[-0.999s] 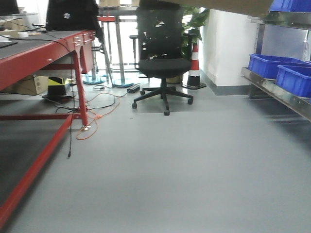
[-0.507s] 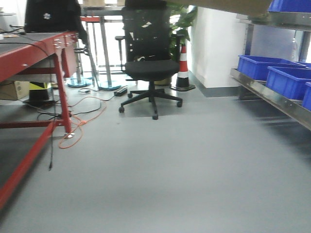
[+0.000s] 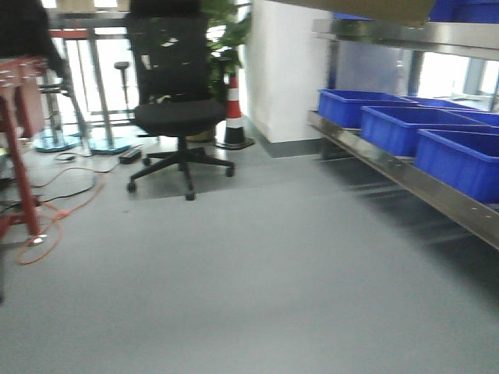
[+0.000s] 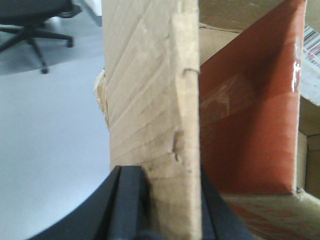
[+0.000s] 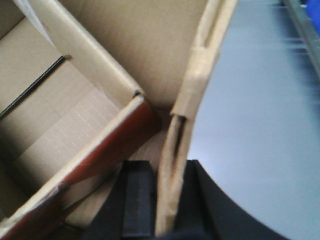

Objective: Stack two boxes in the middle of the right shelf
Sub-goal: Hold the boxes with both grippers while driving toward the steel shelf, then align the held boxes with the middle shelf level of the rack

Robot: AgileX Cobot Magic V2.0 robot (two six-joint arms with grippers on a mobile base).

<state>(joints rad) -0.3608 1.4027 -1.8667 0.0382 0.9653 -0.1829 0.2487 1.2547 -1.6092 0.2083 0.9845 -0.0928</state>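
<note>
Both grippers hold one open brown cardboard box. Its underside shows at the top edge of the front view [image 3: 374,9]. In the left wrist view my left gripper [image 4: 167,200] is shut on the box's left wall [image 4: 150,90], with the red-brown outer side of a second open box to the right of it. In the right wrist view my right gripper [image 5: 170,200] is shut on the box's right wall [image 5: 197,85], and the box's inside [image 5: 125,45] lies to the left. The stainless-steel shelf [image 3: 390,167] runs along the right side. The second box is inside the held one.
Several blue bins [image 3: 394,128] stand on the lower shelf board, and an upper steel board [image 3: 390,31] is above them. A black office chair [image 3: 175,117] and a striped cone [image 3: 231,109] stand at the back left. A red table leg [image 3: 19,171] and orange cable [image 3: 54,226] are at the far left.
The view has swung to the right. The chair and red table have slid left, and more of the steel shelf with blue bins now shows. The box stays at the top edge.
</note>
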